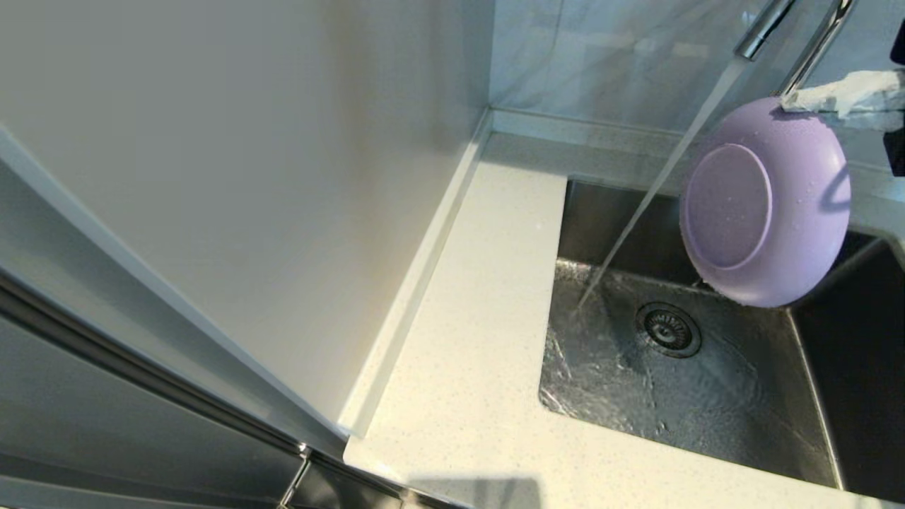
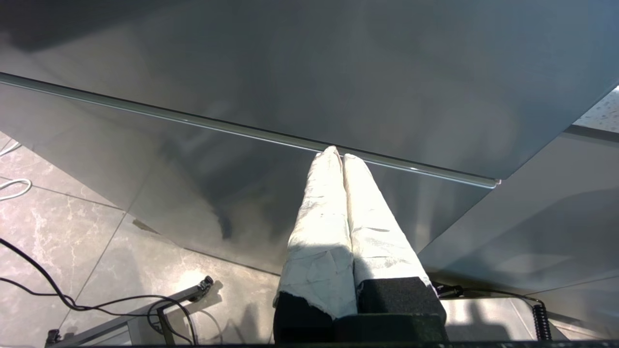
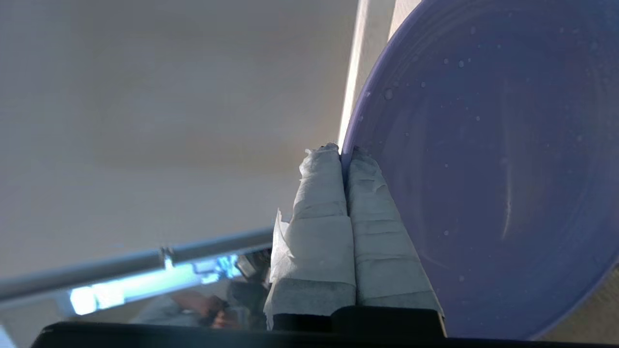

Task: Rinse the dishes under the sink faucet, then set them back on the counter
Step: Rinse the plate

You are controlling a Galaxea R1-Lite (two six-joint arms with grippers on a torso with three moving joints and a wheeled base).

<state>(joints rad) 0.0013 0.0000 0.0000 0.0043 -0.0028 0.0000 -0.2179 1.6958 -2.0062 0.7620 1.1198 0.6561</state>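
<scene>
Pinched tight, my right gripper (image 3: 344,153) grips the lilac plate (image 1: 767,205) by its far rim, tilted on edge over the sink (image 1: 707,396), just right of the faucet's (image 1: 760,32) stream so it drains. Left gripper (image 2: 337,155) idles pressed together, low beside the cabinet front.

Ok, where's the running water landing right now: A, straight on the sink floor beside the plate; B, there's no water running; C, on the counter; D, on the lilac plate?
A: the stream from the faucet passes beside the lilac plate, which the right gripper holds tilted on edge over the sink, and hits the basin floor near the drain.
</scene>
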